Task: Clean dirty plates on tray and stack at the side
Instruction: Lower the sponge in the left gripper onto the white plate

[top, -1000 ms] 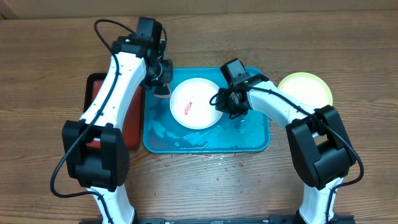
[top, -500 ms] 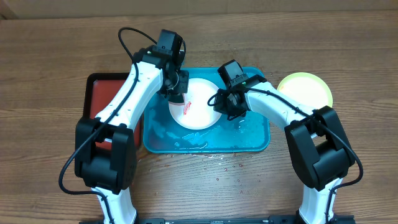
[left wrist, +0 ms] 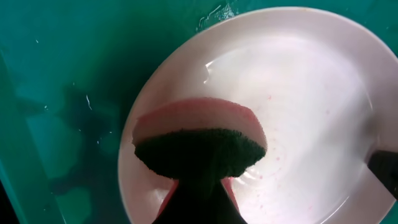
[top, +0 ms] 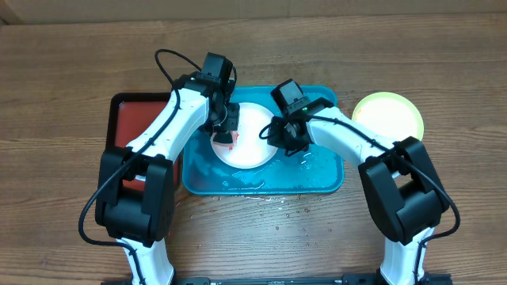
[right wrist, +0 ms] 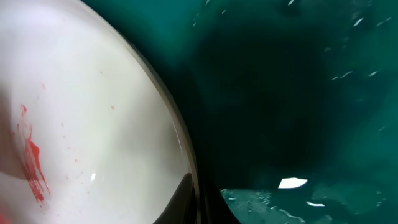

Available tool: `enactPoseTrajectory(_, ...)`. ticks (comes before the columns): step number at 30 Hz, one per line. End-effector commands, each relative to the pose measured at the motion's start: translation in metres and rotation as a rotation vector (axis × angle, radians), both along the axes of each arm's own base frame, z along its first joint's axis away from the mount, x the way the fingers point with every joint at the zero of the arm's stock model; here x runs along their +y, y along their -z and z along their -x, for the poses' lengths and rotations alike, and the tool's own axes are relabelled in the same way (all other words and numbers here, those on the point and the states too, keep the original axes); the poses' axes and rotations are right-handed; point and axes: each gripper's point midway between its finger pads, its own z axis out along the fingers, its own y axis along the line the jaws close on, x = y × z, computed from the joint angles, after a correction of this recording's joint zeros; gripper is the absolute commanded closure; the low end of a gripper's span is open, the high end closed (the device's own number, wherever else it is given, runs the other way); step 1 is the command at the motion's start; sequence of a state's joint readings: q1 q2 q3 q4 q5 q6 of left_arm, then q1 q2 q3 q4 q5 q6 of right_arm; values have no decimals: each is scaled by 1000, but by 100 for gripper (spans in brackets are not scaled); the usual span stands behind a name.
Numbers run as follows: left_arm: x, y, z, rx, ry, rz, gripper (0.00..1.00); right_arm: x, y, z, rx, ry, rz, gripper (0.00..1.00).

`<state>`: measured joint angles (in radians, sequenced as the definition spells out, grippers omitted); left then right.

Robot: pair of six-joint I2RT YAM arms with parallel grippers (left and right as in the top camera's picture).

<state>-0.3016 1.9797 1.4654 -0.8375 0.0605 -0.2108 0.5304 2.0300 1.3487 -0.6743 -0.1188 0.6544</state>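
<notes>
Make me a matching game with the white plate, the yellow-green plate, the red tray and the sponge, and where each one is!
Things:
1. white round plastic plate
2. yellow-green round plastic plate
3. small red rectangular tray with black rim
4. pink sponge with dark scrub side

Places:
A. inside the large turquoise plastic tray
B. held in the left tool
C. on the wooden table, right of the turquoise tray
D. left of the turquoise tray

Pairs: 1-A, 2-C, 3-D, 4-B.
</notes>
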Motion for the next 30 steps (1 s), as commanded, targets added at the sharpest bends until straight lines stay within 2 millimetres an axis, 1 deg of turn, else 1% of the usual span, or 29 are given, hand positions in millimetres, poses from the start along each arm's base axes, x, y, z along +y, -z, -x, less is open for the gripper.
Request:
enactPoseTrajectory(1,-1,4,5,12,10,5,96,2,15,17,45,-28,33,96)
enactPoseTrajectory(9,4,20,19,50,9,-10,96,2,15,17,45,-29,33,96)
enactPoseTrajectory(12,4,26,21,49,9,-9,96,2,15,17,45,-29,33,96)
enactPoseTrajectory(15,4,27,21,48,9,-8,96,2,15,17,44,-29,33,96)
enactPoseTrajectory(18,-5,26,23,59,23,45,96,3,15,17,42,-30,32,96)
enactPoseTrajectory(22,-36,18,27,63,152,207,96,3,15,16,40,-30,31,96)
enactPoseTrajectory(24,-47,14,27,50,207,265,96,3,14,16,38,-30,29,96)
enactPoseTrajectory(27,-48,13,24,31,219,258,96,4,14,15,35,-30,28,96)
enactPoseTrajectory(30,-41,16,18,9,209,212,96,4,14,15,35,-30,28,96)
